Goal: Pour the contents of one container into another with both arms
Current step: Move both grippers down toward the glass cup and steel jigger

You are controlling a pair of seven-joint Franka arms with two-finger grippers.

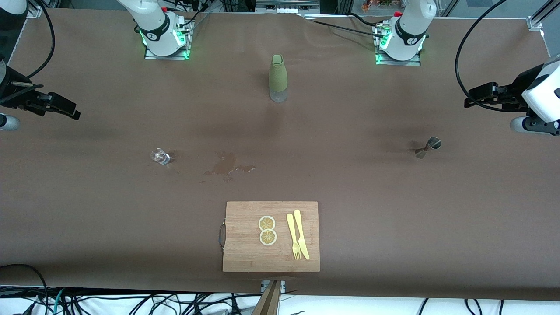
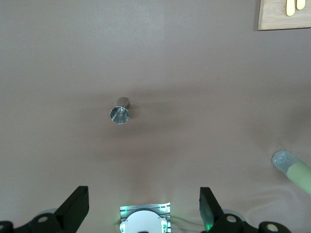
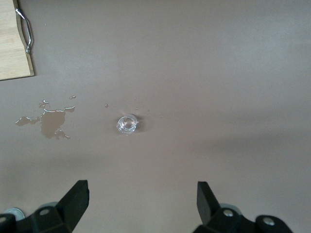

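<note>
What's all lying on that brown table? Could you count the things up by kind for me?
Drink containers: 3 (green-sleeved bottle, small clear glass, steel measuring cup)
Bamboo cutting board: 1
Lemon slices: 2
Yellow plastic cutlery: 2 (fork, knife)
Liquid spill: 1
Total: 9

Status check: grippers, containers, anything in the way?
Left gripper, right gripper open, empty, raised at table ends. Jigger, glass untouched. Spill beside glass.

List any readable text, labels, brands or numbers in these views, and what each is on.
No readable text in any view.
Small dark marks on the black joint bands of both arm bases: too small to read.
Bottle, jigger, small glass, cutting board: no label shows.
</note>
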